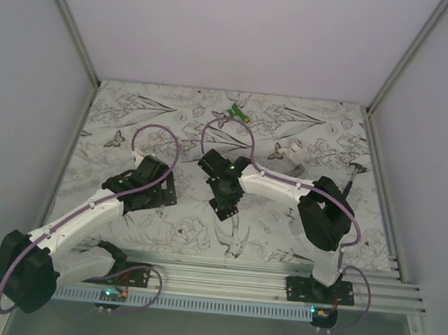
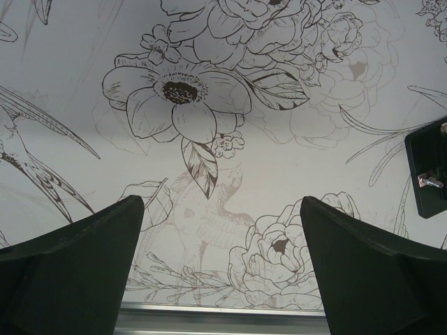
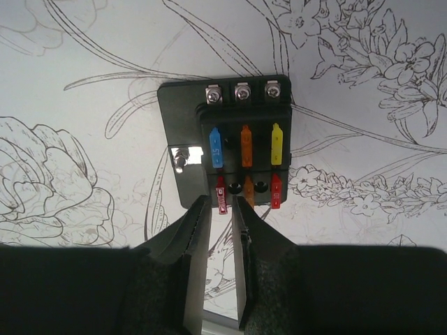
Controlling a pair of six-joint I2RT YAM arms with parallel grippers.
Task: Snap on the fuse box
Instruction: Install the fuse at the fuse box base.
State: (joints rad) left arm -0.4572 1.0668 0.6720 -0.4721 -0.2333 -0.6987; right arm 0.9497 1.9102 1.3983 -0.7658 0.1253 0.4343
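The fuse box (image 3: pixel 230 139) is a flat black block lying on the flower-printed mat, with three screws along its far edge and blue, orange, yellow and red fuses in its slots. My right gripper (image 3: pixel 221 204) hangs at its near edge. Its jaws stand a narrow gap apart around the end of a red fuse (image 3: pixel 221 195), which sticks out of the lower row and touches neither finger. From above, the right gripper (image 1: pixel 223 192) covers most of the box. My left gripper (image 2: pixel 220 206) is wide open and empty over bare mat, and the box's edge (image 2: pixel 426 171) shows at its right.
A green-and-white object (image 1: pixel 236 112) lies at the back of the mat. A small white object (image 1: pixel 293 152) lies right of centre. An aluminium rail (image 1: pixel 238 281) runs along the near edge. Enclosure walls stand on both sides and behind.
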